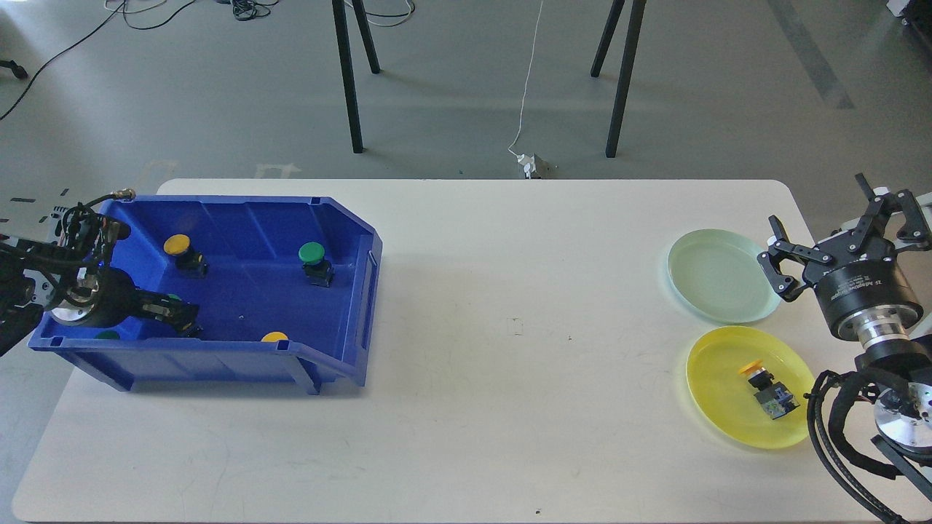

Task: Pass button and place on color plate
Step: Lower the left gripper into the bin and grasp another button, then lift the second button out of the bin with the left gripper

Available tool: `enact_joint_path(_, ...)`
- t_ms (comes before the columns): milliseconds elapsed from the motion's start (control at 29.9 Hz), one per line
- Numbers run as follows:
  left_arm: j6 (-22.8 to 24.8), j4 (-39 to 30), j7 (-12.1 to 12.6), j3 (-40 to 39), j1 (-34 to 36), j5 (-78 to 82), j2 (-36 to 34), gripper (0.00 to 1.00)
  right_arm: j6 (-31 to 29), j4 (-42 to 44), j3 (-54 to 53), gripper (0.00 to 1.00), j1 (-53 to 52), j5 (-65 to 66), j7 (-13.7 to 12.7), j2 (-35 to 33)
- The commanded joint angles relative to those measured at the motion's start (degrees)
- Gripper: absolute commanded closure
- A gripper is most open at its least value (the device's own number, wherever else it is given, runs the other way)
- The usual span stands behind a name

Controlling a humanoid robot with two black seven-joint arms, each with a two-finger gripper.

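Observation:
A blue bin [349,240] at the left holds several push buttons: a yellow one [178,247], a green one [313,256], a yellow one [274,337] by the front wall and a green one [109,335] at the front left. My left gripper [182,316] reaches low into the bin beside a partly hidden green button [173,298]. Its fingers are dark and I cannot tell them apart. My right gripper [837,236] is open and empty, just right of the pale green plate [717,276]. The yellow plate [717,393] holds a yellow button [764,386] lying on its side.
The white table [510,327] stretches between the bin and the plates. Black stand legs [349,80] and a white cable [528,94] are on the floor beyond the table's far edge. My right arm's cables [837,429] hang by the yellow plate.

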State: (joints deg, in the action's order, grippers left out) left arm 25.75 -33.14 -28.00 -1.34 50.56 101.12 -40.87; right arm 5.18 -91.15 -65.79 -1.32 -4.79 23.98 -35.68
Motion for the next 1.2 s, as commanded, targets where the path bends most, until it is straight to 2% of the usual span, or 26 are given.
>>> enact_joint_path(0, 0.01, 0.00, 0.00, 0.02, -0.28, 0.04, -0.18, 0.87, 0.01, 0.00, 0.05, 0.00, 0.00, -0.04, 0.02, 0.00)
enact_joint_path(67, 0.01, 0.00, 0.00, 0.02, -0.19, -0.13, -0.35, 0.94, 0.01, 0.00, 0.05, 0.00, 0.08, 0.04, 0.02, 0.00)
enact_joint_path(267, 0.01, -1.05, 0.00, -0.59, 0.68, -0.40, -0.79, 0.96, 0.01, 0.00, 0.14, 0.00, 0.44, -0.04, 0.02, 0.00)
enact_joint_path(367, 0.09, -3.24, 0.00, -1.21, 2.26, -0.92, -3.50, 0.96, 0.01, 0.00, 0.14, 0.00, 0.44, -0.04, 0.02, 0.00)
enact_joint_path(501, 1.06, -16.13, 0.00, -3.66, 7.27, -7.58, -12.89, 0.96, 0.01, 0.18, -0.04, 0.00, 0.35, 0.22, 0.02, 0.00)
enact_joint_path(601, 1.15, -27.38, 0.00, -7.52, 8.15, -14.44, -19.49, 0.96, 0.09, 0.44, 0.92, 0.00, 0.17, 1.80, -0.07, -0.70)
enact_joint_path(735, 1.24, -39.17, 0.00, -15.43, 8.07, -21.13, -22.06, 0.96, 0.09, 0.62, 4.09, 0.00, -0.53, 11.10, -0.60, -1.06)
enact_joint_path(835, 1.32, -42.97, 0.00, -19.22, 8.07, -27.80, -19.09, 0.96, -0.08, 0.10, 5.76, 0.00, -0.88, 14.10, -1.21, -2.63)
enact_joint_path(902, 1.32, -43.33, 0.00, -19.93, 8.24, -33.33, -13.91, 0.96, -0.78, -0.26, 6.81, 0.00, -1.14, 14.55, -2.18, -4.13)
enact_joint_path(969, 1.32, -42.63, 0.00, -20.63, 8.77, -38.00, -8.29, 0.96, -4.28, -0.26, 8.65, 0.00, -2.63, 14.98, -2.36, -5.36)
enact_joint_path(1169, 0.62, -32.97, 0.00, -21.16, 8.86, -41.97, 11.66, 0.96, -13.52, -0.26, 14.63, 0.00, -9.57, 15.69, -2.00, -6.77)
